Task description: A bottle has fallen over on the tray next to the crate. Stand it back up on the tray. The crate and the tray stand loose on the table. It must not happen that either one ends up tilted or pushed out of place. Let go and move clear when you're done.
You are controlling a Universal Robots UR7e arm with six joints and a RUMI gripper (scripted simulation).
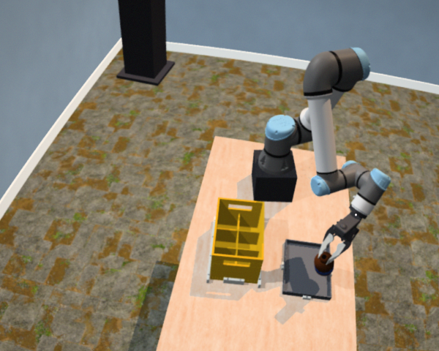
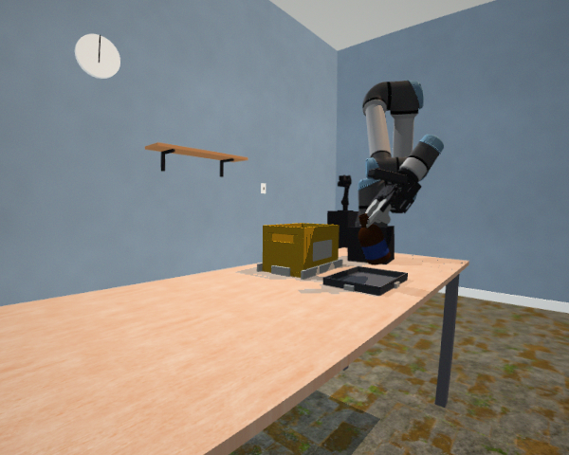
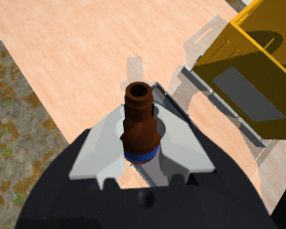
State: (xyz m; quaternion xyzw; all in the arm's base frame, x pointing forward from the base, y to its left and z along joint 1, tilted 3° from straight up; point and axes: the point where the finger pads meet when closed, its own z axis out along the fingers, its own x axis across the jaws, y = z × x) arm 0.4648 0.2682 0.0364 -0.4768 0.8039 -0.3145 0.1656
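We see blue walls, a mottled stone floor and a long wooden table. The yellow crate sits at nine o'clock from the dark tray. Our gripper is clamped on the brown bottle, lifted above the tray.

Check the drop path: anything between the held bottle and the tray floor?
Nothing visible. The end effector is shut on the neck of the brown bottle, which hangs roughly upright, slightly tilted, above the dark tray. The tray floor under it shows only shadow. The yellow crate stands off to the side, apart from the tray.
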